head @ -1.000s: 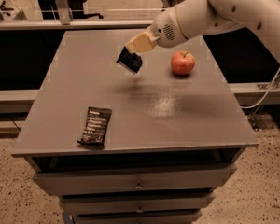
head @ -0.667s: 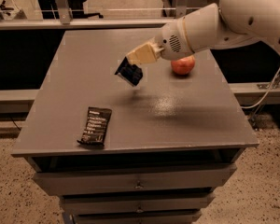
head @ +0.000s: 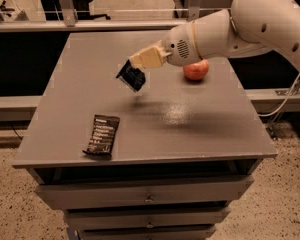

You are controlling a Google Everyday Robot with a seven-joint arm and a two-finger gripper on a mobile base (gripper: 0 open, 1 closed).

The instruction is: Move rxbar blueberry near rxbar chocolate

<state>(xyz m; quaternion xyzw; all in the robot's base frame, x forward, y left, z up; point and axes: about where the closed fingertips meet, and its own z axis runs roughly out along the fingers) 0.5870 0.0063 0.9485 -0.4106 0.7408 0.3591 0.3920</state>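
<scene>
Above table centre, cream two-finger gripper [head: 133, 69] pinches small navy-blue wrinkled rxbar blueberry [head: 131, 77], seemingly airborne; flat black white-lettered rxbar chocolate [head: 101, 135] lies lower left.

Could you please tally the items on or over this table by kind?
Snack bars: 2, a navy-blue wrapped bar held in the hand above the table, a flat black wrapped bar lying on it.
Fruit: 1, a round red apple.
Total: 3.
</scene>
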